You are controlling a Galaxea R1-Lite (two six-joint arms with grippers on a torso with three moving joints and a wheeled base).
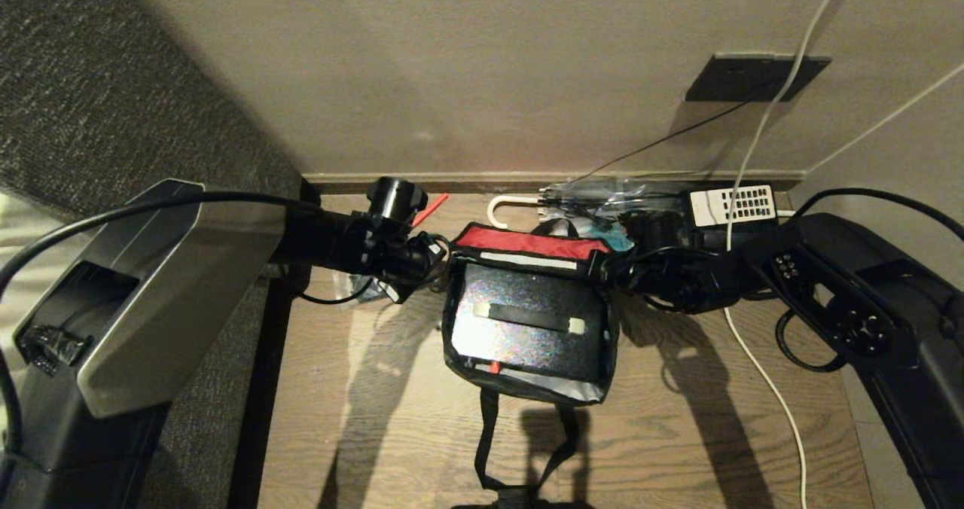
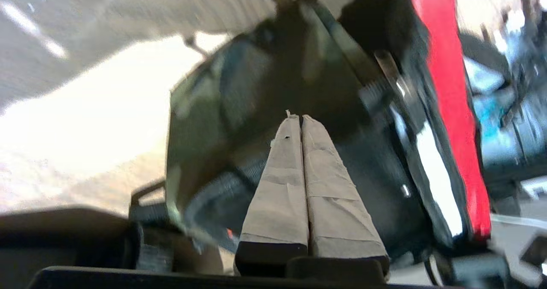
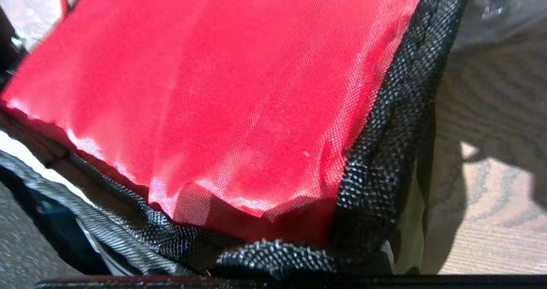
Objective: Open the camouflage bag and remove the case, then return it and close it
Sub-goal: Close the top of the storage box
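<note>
Wooden floor boards (image 1: 678, 434) carry the camouflage bag (image 1: 595, 396), which lies open near the wall, about midway between the 2 arms. Its flap with the red lining (image 1: 527, 242) stands up at the far side, toward the wall. The case (image 1: 527, 321) lies flat inside the bag, shiny and speckled, with its black strap handle (image 1: 527, 317) on top and a small red latch (image 1: 494, 367) at the near edge. The bag's long black strap (image 1: 486, 441) trails over the floor toward the robot.

The left gripper (image 1: 437, 257) sits just beside the bag's far left corner. In the left wrist view its 2 taped fingers (image 2: 282, 186) are nearly shut, with a narrow gap between them, and the bag's dark side (image 2: 201, 122) is right in front of their tips.

The right gripper (image 1: 614, 268) is at the bag's far right corner, up against the flap. Its fingers cannot be seen, but it is closed tight. Whether it pinches the flap cannot be told. The right wrist view is filled by the red lining (image 3: 222, 101) and the black trim (image 3: 384, 143) along its edge.

Behind the bag, along the wall, lie a clear plastic packet (image 1: 595, 193), a white box with rows of dark openings and a white hook (image 1: 508, 206). A white cable (image 1: 761, 373) runs over the floor on the right.
</note>
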